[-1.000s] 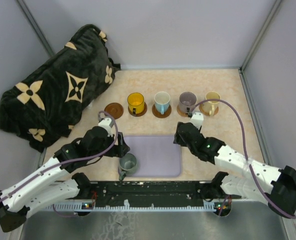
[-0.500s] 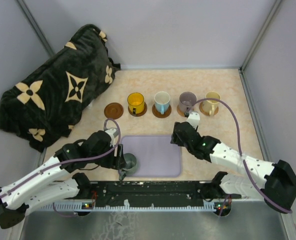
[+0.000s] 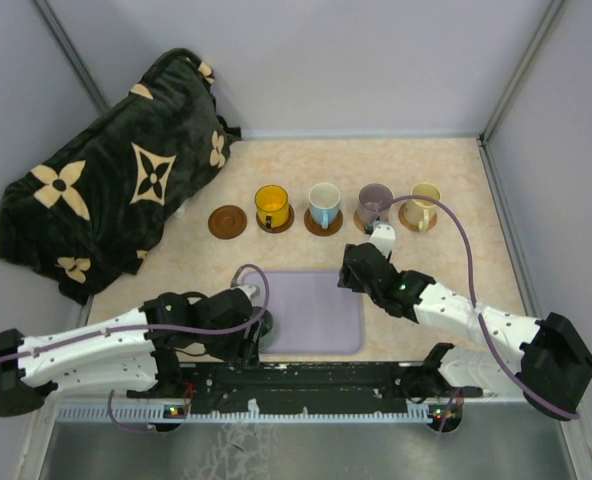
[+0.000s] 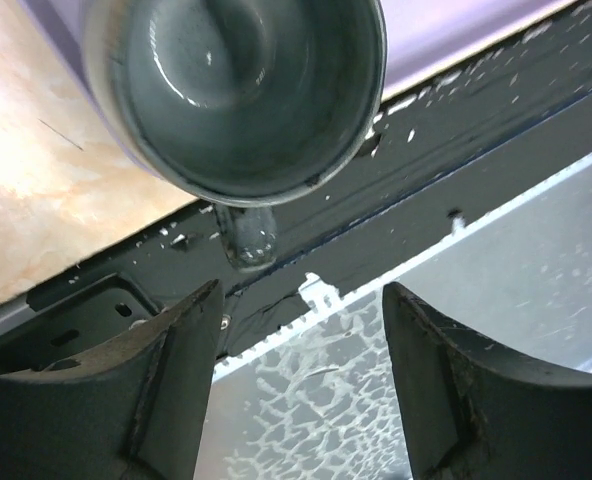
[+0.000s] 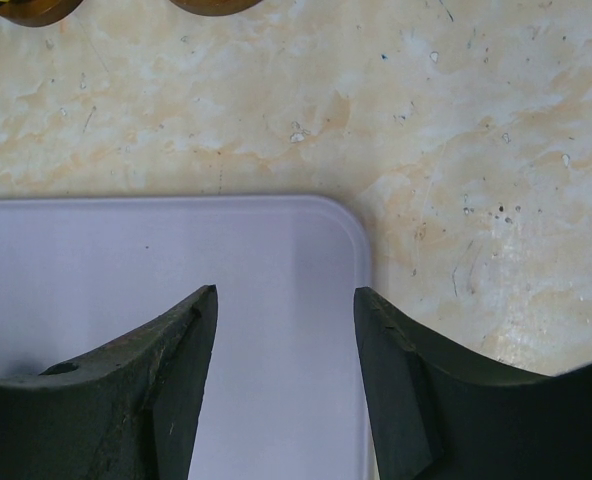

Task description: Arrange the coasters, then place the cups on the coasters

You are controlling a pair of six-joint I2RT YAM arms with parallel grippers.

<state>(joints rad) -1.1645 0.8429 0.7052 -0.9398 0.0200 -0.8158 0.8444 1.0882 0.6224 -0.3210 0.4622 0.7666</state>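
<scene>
Grey-green cup [image 4: 236,90], glossy and empty inside, upright at the near-left corner of the lavender tray [image 3: 321,300], handle [image 4: 249,235] turned toward the near edge of the table [image 3: 456,170]. The only 1 of 5 cups not on a coaster. Poised just short of that handle, the left gripper [image 4: 301,300], jaws standing wide, 1 finger to either side of the handle's line and neither touching it. Apparently lined up for a pinch on the handle. Nothing held.

Across the far half of the table, a row of 5 coasters, evenly spaced and parallel to the far edge, presumably for a tidy final line. At the left end, 1 dark brown coaster [image 3: 228,221], bare, likely reserved for the grey-green cup. On the other 4, from left to right: yellow cup [image 3: 272,206], white-and-blue cup [image 3: 324,205], purple-grey cup [image 3: 375,203], beige cup [image 3: 425,205]. All upright, all seemingly empty so far as visible.

Low over the tray's far-right corner, the right gripper [image 5: 286,300], jaws moderately apart and gripping nothing, only lavender surface and marbled tabletop showing between them. Parked clear of the left arm's work, by the look of it. Heaped at the far-left corner of the table, a black blanket [image 3: 116,180] with tan flower motifs, well apart from the row.
</scene>
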